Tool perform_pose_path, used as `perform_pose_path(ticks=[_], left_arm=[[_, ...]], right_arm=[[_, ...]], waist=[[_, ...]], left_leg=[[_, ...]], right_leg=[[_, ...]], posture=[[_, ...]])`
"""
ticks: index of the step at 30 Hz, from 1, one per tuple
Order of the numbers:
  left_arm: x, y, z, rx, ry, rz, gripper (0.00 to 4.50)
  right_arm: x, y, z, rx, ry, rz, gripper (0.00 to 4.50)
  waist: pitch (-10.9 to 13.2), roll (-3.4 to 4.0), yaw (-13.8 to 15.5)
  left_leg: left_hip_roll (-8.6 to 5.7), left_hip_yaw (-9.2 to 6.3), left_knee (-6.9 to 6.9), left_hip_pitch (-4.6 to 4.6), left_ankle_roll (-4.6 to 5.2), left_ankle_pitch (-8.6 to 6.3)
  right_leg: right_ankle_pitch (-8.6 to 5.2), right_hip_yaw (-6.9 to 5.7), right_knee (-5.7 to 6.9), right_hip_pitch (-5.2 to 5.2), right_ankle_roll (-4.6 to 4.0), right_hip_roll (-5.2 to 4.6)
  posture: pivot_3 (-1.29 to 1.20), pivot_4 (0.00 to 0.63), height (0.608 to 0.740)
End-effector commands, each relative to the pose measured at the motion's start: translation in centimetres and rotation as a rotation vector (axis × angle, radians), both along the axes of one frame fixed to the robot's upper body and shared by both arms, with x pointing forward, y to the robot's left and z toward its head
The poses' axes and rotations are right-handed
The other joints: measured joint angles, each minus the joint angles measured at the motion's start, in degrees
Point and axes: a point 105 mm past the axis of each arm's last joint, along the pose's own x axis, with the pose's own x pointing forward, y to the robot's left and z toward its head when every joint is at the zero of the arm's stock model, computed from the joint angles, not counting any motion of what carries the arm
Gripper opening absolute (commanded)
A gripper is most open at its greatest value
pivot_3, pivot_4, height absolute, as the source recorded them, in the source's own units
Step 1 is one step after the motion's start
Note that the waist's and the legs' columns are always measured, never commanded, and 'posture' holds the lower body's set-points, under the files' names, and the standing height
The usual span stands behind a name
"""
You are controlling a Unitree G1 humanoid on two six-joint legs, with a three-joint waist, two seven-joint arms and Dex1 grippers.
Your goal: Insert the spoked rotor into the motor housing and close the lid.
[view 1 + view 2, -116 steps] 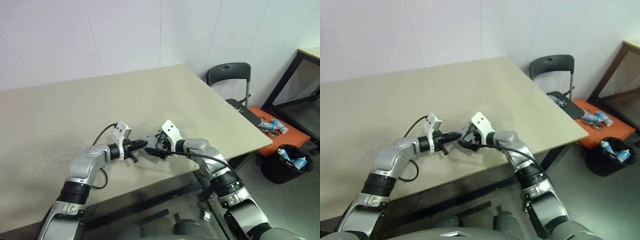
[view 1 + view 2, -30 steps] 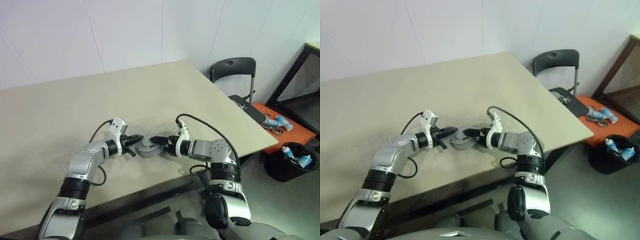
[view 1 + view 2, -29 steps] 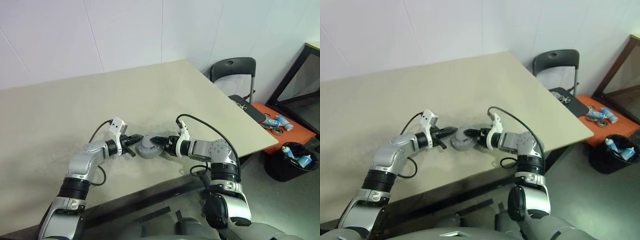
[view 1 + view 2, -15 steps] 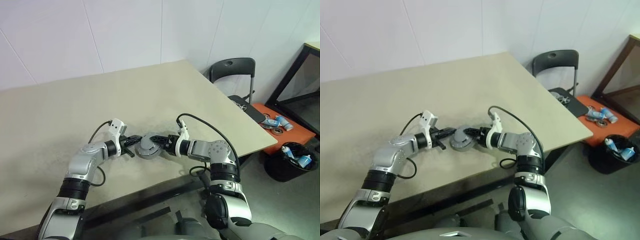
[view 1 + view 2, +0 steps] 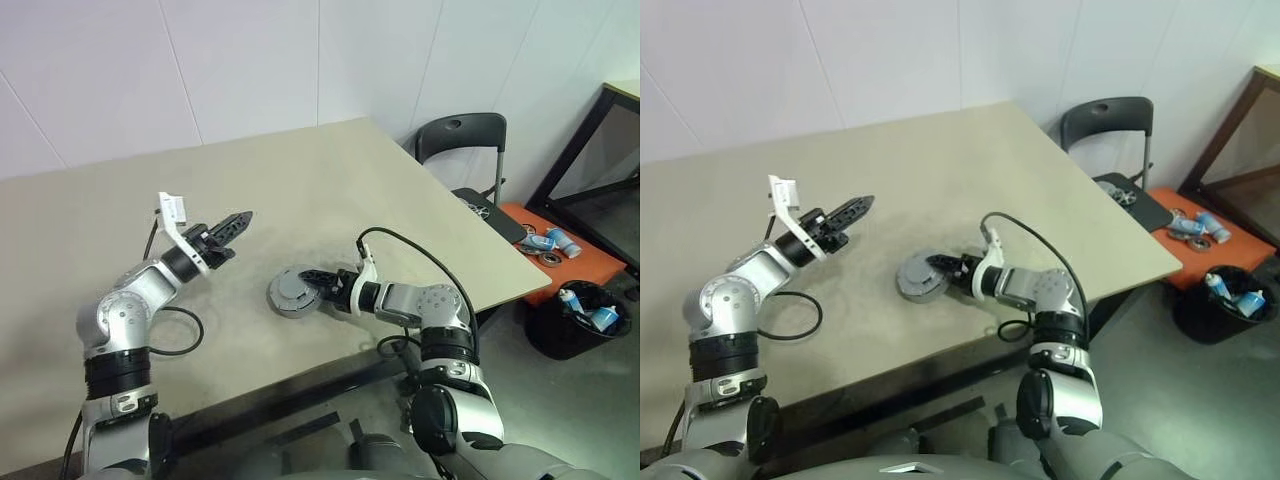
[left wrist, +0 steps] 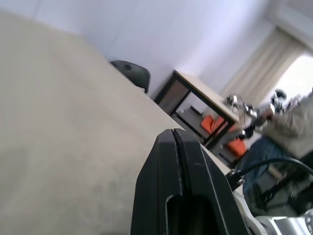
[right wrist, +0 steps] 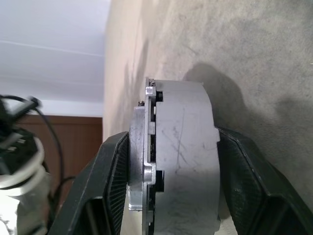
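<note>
right end effector (image 5: 308, 287) grips motor housing (image 5: 291, 294); left end effector (image 5: 237, 221) raised, closed

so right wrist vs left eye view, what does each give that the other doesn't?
Right wrist alone: the motor housing edge-on, clamped between the two fingers, its silver flange and a dark seam down the side.

Left eye alone: the left gripper shut and raised off the table, plus the chair, the orange mat and the bin.

Both: the right gripper holding the housing, and the table surface under it.
</note>
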Motion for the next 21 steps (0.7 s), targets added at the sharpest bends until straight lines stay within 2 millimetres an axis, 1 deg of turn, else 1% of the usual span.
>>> perform_pose_path(ticks=[1, 5, 8, 11, 14, 19, 21], left_arm=[[-1.5, 1.1, 0.0, -0.048, 0.031, -0.010, 0.00], [-3.3, 2.0, -1.1, -0.120, 0.097, -0.038, 0.00], [-4.1, 2.5, -1.5, -0.196, 0.128, -0.027, 0.00], [-4.6, 2.2, -2.0, -0.209, 0.148, -0.017, 0.00], [-4.7, 1.8, -2.8, -0.237, 0.165, 0.032, 0.54], [-5.1, 1.4, -4.0, -0.286, 0.188, 0.060, 2.18], [-5.2, 1.3, -3.9, -0.309, 0.178, 0.062, 2.81]], right_arm=[[1.0, -0.2, 3.7, 0.155, -0.116, -0.043, 2.32], [1.2, -0.2, 4.1, 0.179, -0.125, -0.070, 2.32], [1.4, -0.1, 4.2, 0.188, -0.127, -0.083, 2.32], [1.7, 0.1, 5.0, 0.213, -0.148, -0.086, 2.32], [2.2, 0.5, 7.0, 0.256, -0.193, -0.082, 2.32], [2.8, 1.1, 9.6, 0.309, -0.242, -0.066, 2.32], [2.9, 1.3, 10.2, 0.318, -0.253, -0.059, 2.32]], waist=[[0.01, -0.02, -0.01], [0.01, -0.03, -0.01], [0.01, -0.03, 0.01], [0.01, -0.02, 0.11], [0.01, -0.02, 0.13], [0.01, -0.02, 0.02], [0.01, -0.02, 0.07]], left_leg=[[-0.01, 0.02, -0.01, -0.08, 0.00, 0.00], [-0.02, 0.03, 0.04, -0.71, -0.01, 0.01], [-0.03, 0.03, 0.02, -0.80, -0.02, 0.01], [-0.08, 0.03, 0.04, -0.80, -0.02, 0.01], [-0.19, 0.03, 0.05, -0.80, -0.03, 0.01], [-0.23, 0.03, 0.04, -0.80, -0.04, 0.01], [-0.22, 0.03, 0.01, -0.79, -0.05, 0.01]], right_leg=[[0.00, 0.00, 0.00, -0.09, 0.00, 0.00], [0.02, 0.05, 0.04, -0.71, 0.01, -0.01], [0.03, 0.05, 0.04, -0.81, 0.00, -0.07], [0.03, 0.05, 0.07, -0.81, -0.01, -0.15], [0.04, 0.05, 0.10, -0.81, -0.01, -0.38], [0.05, 0.07, 0.12, -0.83, -0.03, -0.43], [0.04, 0.07, 0.12, -0.85, -0.04, -0.42]], posture=[[0.00, 0.000, 0.740], [0.00, 0.000, 0.740], [0.00, 0.000, 0.740], [0.00, 0.000, 0.740], [0.00, 0.000, 0.740], [0.00, 0.000, 0.740], [0.00, 0.000, 0.740]])
